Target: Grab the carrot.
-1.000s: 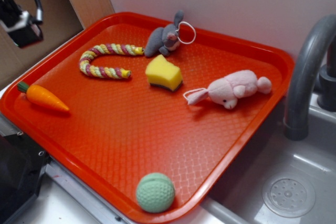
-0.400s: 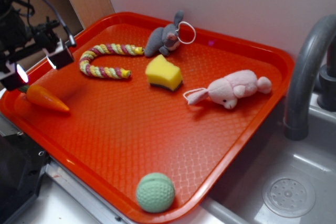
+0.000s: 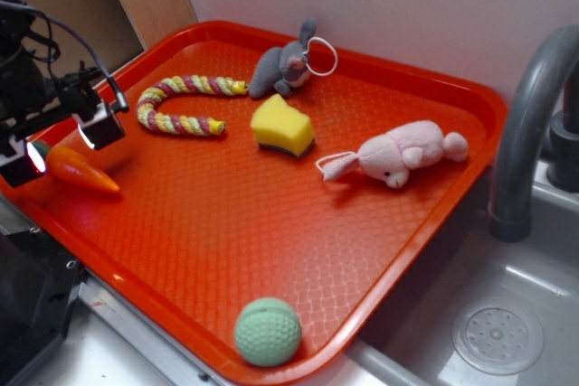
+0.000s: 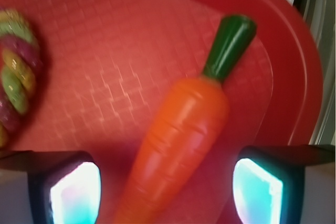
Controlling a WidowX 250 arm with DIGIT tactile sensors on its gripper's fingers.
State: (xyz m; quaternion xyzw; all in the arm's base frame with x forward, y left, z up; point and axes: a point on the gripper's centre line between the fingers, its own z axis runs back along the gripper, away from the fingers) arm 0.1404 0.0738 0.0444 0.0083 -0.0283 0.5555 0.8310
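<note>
Near the left edge of the tray (image 3: 470, 110), the carrot (image 3: 80, 169) lies flat between the spread, empty fingers of the tool (image 3: 63, 143). Lowering straight down and closing across the thick orange body, not the narrow green stub, seems the surest grip; its smooth, tapered plastic looks likely to slide on the tray's textured surface.

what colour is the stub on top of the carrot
Dark green, on the carrot; the wrist view shows it best.
</note>
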